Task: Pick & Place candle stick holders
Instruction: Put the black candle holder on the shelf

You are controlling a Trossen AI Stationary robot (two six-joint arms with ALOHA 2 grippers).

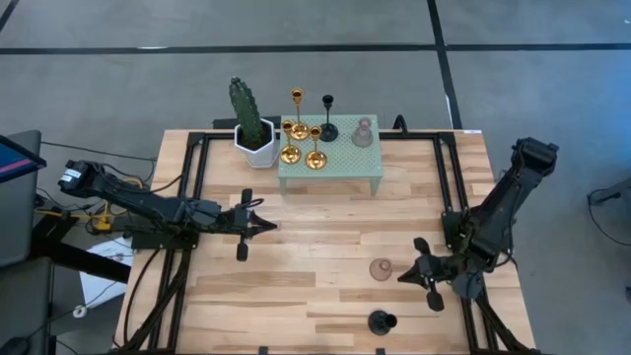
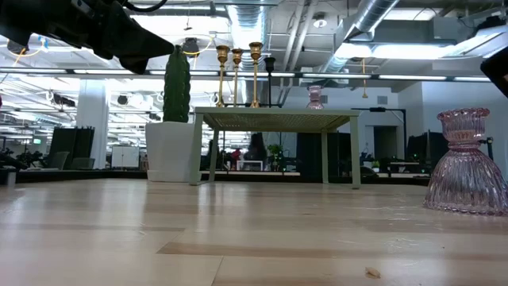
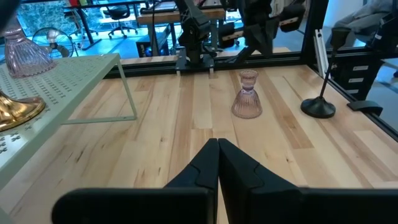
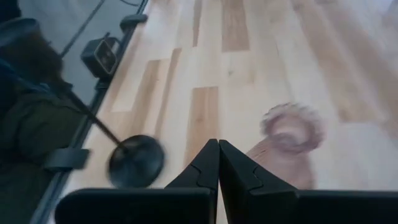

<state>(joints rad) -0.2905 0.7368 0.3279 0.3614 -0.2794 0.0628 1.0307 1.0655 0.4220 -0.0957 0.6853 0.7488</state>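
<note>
A small green table [image 1: 330, 168] stands at the far middle. On it are three gold holders [image 1: 299, 128], one black holder [image 1: 328, 126] and one pink glass holder [image 1: 363, 134]. A second pink glass holder [image 1: 381, 268] stands upright on the wood near the right. A second black holder [image 1: 381, 321] stands near the front edge. My right gripper [image 1: 402, 278] is shut and empty, just right of the pink holder [image 4: 292, 127]. My left gripper [image 1: 272, 226] is shut and empty at the left middle, pointing toward the pink holder [image 3: 247, 94].
A green cactus in a white pot [image 1: 252, 126] stands left of the green table. A black frame [image 1: 192, 177] runs around the wooden table top. Bare wood lies between the two grippers and in front of the green table.
</note>
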